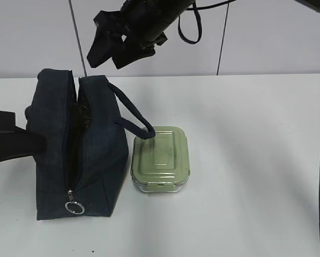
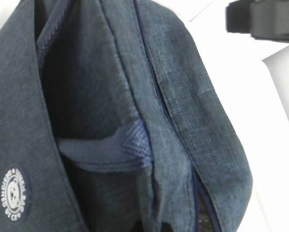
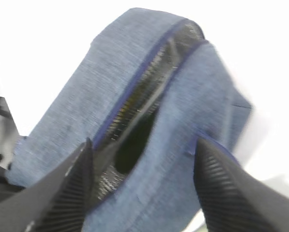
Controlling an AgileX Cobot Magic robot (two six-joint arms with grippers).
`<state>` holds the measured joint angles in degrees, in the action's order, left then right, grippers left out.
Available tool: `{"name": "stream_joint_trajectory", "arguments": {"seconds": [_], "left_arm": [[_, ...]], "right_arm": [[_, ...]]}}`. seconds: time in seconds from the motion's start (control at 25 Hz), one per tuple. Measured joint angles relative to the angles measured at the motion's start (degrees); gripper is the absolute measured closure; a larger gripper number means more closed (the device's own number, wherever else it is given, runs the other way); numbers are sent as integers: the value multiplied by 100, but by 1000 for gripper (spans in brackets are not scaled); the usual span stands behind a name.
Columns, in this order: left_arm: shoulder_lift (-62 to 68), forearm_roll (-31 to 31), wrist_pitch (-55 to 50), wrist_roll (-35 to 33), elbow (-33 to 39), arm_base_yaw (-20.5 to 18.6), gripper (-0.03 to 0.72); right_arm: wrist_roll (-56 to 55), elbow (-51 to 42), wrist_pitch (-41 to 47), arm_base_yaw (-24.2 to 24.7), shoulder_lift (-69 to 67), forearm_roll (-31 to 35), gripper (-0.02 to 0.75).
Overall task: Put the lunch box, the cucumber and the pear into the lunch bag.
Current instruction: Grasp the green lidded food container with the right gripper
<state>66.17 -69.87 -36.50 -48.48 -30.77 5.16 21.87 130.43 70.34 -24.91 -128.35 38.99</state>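
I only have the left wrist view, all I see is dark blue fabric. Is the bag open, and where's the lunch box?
Observer: The lunch bag is unzipped along its top; the silver ring pull sits at the near end.
Operator: And the lunch box?
Observer: The lunch box stands on the table just right of the bag, lid on; the bag's handle droops onto its lid.
Operator: Where's the right gripper?
Observer: The right gripper hangs above the bag's opening, jaws spread, holding nothing.
Operator: Cucumber and pear?
Observer: Neither shows in any view; the bag's inside is too dark to tell.
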Motion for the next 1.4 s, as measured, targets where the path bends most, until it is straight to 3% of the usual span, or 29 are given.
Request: {"name": "stream_joint_trajectory", "arguments": {"seconds": [0.24, 0.64, 0.84, 1.0, 1.4], "left_arm": [[0, 0, 0, 0, 0, 0, 701], [0, 0, 0, 0, 0, 0, 701], [0, 0, 0, -2, 0, 0, 701], [0, 0, 0, -2, 0, 0, 701], [0, 0, 0, -2, 0, 0, 701]], "right_arm": [[-666, 9, 99, 83, 447, -1307, 236], [-963, -386, 122, 1302, 1447, -1384, 278], [-793, -1259, 122, 1988, 1579, -1005, 288], [-116, -2243, 112, 2323, 1579, -110, 288], [1827, -4704, -92, 2454, 1579, 1765, 289]]}}
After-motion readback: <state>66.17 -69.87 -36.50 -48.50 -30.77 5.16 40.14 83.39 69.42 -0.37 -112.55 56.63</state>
